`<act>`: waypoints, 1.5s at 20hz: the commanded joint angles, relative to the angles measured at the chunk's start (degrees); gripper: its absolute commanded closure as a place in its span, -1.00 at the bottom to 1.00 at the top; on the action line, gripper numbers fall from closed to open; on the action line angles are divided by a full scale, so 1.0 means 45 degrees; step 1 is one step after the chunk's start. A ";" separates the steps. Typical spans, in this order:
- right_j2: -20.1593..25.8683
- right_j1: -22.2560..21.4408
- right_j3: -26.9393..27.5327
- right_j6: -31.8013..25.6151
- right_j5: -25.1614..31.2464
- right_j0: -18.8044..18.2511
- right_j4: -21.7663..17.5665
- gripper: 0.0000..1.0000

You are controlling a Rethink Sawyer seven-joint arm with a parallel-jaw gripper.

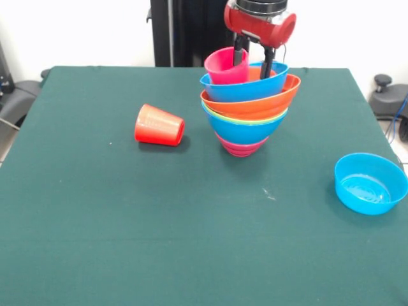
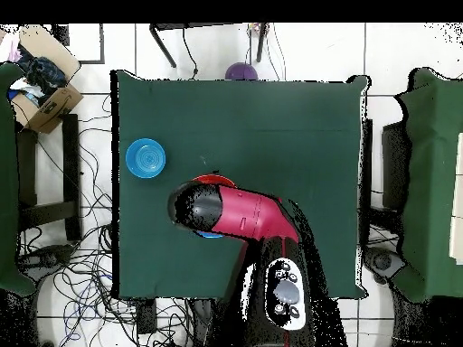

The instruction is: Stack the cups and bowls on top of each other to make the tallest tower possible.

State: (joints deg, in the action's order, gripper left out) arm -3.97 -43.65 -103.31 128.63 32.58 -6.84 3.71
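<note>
On the table point(image 1: 95, 223), two cups point(image 1: 159, 125), seven bowls point(image 1: 371, 182)

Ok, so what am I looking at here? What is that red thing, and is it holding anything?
The red thing is a robot arm; its gripper is a two-fingered hand. One picture looks across the green table, the other straight down, where the arm hides the pile. On the table: a tower of nested bowls with a pink cup on top, a red-orange cup on its side, and a light blue bowl. The fingers are apart at the pink cup's rim, not visibly clamped.
</note>
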 commanded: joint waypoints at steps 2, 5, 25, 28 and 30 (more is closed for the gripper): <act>0.0958 0.0678 0.0737 -0.0185 0.1076 -0.0125 -0.0580 -1.00; 0.1066 0.0480 0.0621 -0.0404 0.1286 -0.0258 -0.0562 -1.00; 0.1249 -0.1078 0.0548 -0.1155 0.3579 -0.0779 -0.0671 -1.00; 0.1304 -0.1368 0.0695 -0.1243 0.4041 -0.0896 -0.0689 -1.00; 0.1311 -0.1634 0.0934 -0.1244 0.4582 -0.0936 -0.0707 -1.00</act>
State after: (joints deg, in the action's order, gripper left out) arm -2.87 -48.69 -102.59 128.63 44.59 -10.02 3.68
